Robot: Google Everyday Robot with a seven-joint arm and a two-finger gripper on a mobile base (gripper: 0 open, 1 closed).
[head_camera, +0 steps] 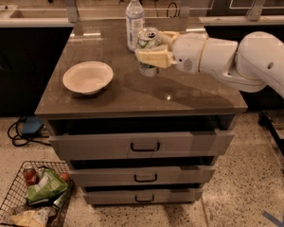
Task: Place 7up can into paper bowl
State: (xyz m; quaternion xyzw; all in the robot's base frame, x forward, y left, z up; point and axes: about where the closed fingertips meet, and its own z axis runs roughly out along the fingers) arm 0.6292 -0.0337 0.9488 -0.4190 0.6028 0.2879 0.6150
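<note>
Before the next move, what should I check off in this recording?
1. Grip: tool shut on the can, right of the bowl: ok.
2. Can upright: ok.
3. Bowl empty, open side up: ok.
4. Path to the bowl: bottle stands behind the can, not between: ok.
5. Can over the bowl: not ok.
6. Can lifted off the table: cannot tell.

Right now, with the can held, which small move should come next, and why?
Probably carry it sideways toward the paper bowl: the gripper, jaws shut on the 7up can, hangs beside the bottle, well apart from the empty bowl.
</note>
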